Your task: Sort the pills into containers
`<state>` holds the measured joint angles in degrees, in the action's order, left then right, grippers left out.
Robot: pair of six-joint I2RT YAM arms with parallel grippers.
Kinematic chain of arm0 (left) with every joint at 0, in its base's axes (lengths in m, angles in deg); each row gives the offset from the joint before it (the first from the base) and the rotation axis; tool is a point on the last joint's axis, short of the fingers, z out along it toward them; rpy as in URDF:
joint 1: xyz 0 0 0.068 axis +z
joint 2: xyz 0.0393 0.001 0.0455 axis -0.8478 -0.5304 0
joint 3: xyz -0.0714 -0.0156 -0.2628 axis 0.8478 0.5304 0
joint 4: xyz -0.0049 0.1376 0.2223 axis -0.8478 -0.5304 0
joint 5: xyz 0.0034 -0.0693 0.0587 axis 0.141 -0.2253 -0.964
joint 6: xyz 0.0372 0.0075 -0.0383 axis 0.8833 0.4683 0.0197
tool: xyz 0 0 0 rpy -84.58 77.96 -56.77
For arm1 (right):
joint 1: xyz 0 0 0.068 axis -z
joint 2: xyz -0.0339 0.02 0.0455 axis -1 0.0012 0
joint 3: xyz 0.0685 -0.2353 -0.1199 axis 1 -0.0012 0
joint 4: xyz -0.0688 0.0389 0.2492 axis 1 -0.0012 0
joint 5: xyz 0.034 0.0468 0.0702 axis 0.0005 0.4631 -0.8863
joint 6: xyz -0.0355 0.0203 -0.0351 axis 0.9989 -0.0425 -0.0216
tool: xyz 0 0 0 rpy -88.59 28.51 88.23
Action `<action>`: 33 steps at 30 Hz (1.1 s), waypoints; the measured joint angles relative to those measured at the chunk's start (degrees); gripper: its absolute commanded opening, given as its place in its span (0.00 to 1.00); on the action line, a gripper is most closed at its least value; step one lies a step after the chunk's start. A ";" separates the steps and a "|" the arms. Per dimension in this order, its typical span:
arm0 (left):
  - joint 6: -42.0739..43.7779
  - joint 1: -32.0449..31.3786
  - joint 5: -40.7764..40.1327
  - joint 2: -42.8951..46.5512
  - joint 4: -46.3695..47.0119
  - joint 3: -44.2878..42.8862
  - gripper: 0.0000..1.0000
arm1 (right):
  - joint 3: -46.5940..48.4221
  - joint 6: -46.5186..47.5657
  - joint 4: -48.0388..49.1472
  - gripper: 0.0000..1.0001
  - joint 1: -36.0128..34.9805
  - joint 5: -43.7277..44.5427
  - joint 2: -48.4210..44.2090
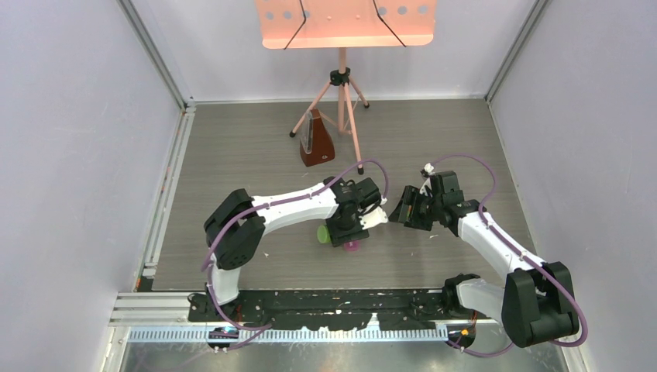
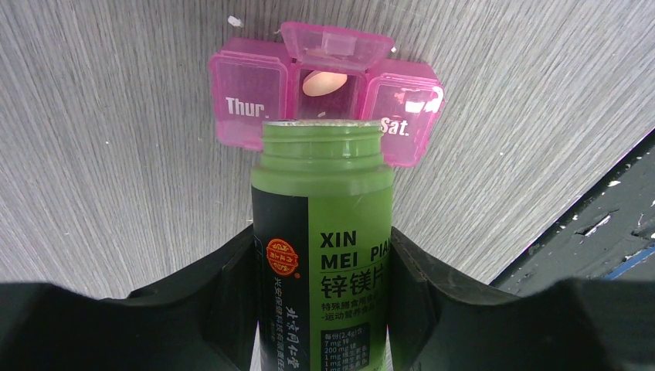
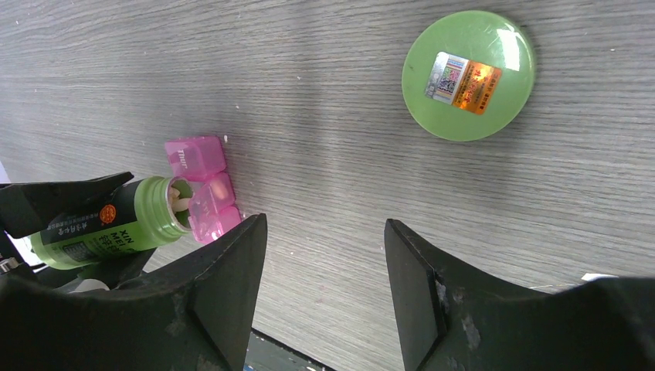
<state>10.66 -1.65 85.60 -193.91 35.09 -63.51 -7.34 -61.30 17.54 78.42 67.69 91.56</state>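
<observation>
Now everything turns on the pink pill box (image 2: pixel 243 108), a short row of three compartments lying flat on the table (image 2: pixel 116 170). Its two end cells, marked "Thur." and "Sat.", are shut, and the middle cell has its lid (image 2: pixel 334 40) flipped up. One pale orange pill (image 2: pixel 324 83) lies inside that open middle cell. The left gripper (image 2: pixel 323 259) is pinching a green bottle (image 2: pixel 320 201) around its labelled body, one finger on each side. The bottle is uncapped and tipped over, so its long axis runs crosswise to the box's row, with the open mouth pointing straight at the middle cell. The mouth sits right at the near edge of that cell; whether the rim touches the box cannot be told. In the right wrist view something pale shows just inside the bottle's mouth, probably more pills ready to slide out. The right gripper (image 3: pixel 324 232) hangs with its fingers spread and nothing between them, well to the side of the box, so the left arm is plainly the nearer one. A green cap (image 3: pixel 468 75) lies flat on the table, well apart from the box on the right arm's side. By my judgement, the coming move calls for a little more tilt, or a shift along the row to a cell that must first be opened.
</observation>
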 measured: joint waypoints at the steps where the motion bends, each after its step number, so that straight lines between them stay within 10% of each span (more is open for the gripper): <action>1: 0.00 0.00 -0.02 0.00 0.02 0.00 0.00 | 0.00 0.02 0.00 0.64 0.00 0.00 0.00; 33: -0.15 -0.11 -2.29 2.62 1.84 1.36 0.00 | -0.92 -0.02 0.98 0.64 0.02 -0.98 0.72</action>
<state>10.51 -1.76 83.31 -191.28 36.92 -62.15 -8.26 -61.32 18.52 78.45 66.70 92.28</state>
